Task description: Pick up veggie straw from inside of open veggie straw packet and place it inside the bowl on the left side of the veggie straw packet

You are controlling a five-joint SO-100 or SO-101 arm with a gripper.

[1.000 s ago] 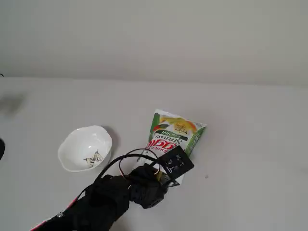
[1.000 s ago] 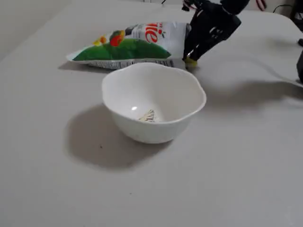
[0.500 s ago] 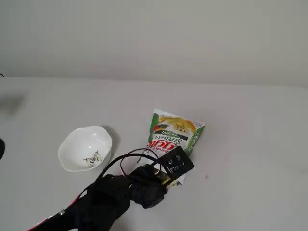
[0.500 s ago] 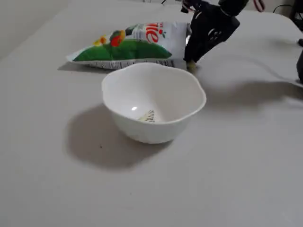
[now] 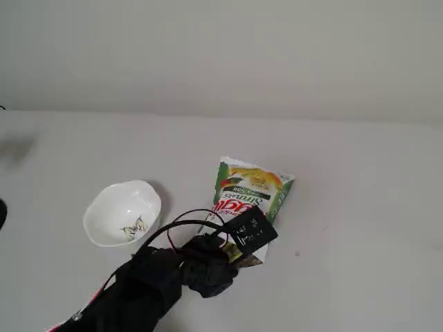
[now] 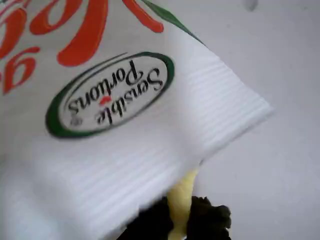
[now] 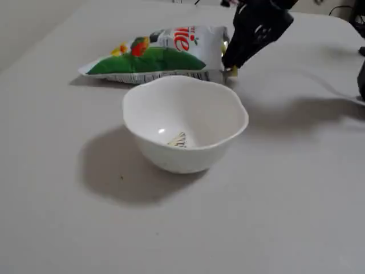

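Note:
The veggie straw packet (image 5: 252,187) lies flat on the white table, its open end toward my arm. It fills the wrist view (image 6: 115,95) and lies behind the bowl in a fixed view (image 7: 165,54). My gripper (image 5: 239,257) is at the packet's open end. In the wrist view the gripper (image 6: 182,222) is closed around a yellow veggie straw (image 6: 182,195) that sticks out from under the packet's edge. The black fingers (image 6: 212,220) press against the straw on both sides. The white bowl (image 5: 121,211) stands to the left of the packet, apart from it, holding no straws (image 7: 171,160).
The black arm with looping cables (image 5: 152,283) comes in from the bottom left in a fixed view, close to the bowl's right side. A dark object (image 7: 362,80) shows at the right edge of the other fixed view. A pale wall rises behind the table.

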